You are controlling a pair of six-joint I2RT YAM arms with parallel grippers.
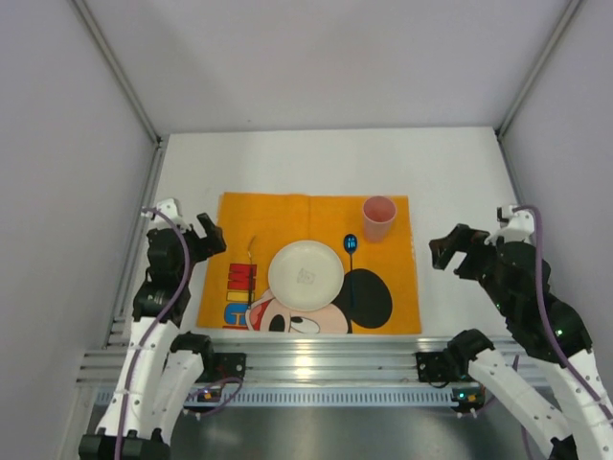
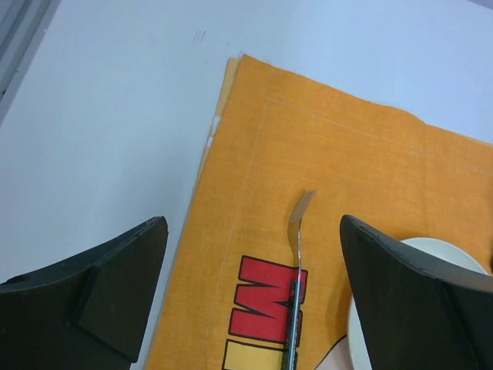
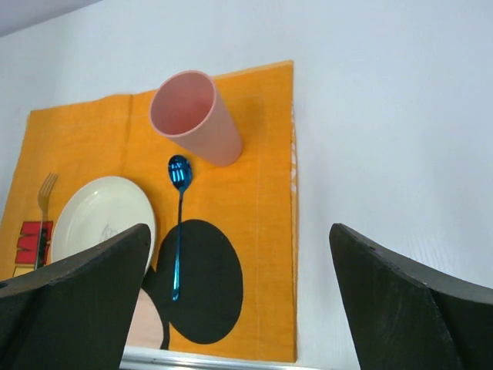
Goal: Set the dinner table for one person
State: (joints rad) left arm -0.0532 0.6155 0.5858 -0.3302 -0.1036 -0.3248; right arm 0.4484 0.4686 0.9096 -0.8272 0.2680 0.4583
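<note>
The white counter (image 1: 326, 163) spans the view, its rail (image 1: 316, 362) at 6 o'clock. On its orange mat (image 1: 287, 216) sits a plate (image 1: 306, 274), with a fork (image 1: 252, 257) at 9, a spoon (image 1: 351, 251) at 3 and a cup (image 1: 378, 218) at 1. The left fingers (image 2: 115, 281) and right fingers (image 3: 400, 301) are spread apart and hold nothing.

A plain white desk (image 1: 287, 163) sits inside three pale, matte panels: a back wall (image 1: 326, 57), a left wall (image 1: 57, 192) and a right wall (image 1: 575, 144). An aluminium post (image 1: 115, 72) runs up the back left corner and a second post (image 1: 541, 62) up the back right. A ribbed aluminium rail (image 1: 316, 362) spans the desk's near edge, with a dull grey metal sheet (image 1: 335, 431) below it. The light is even and soft, with a bright glint on the rail and only faint shadows.
</note>
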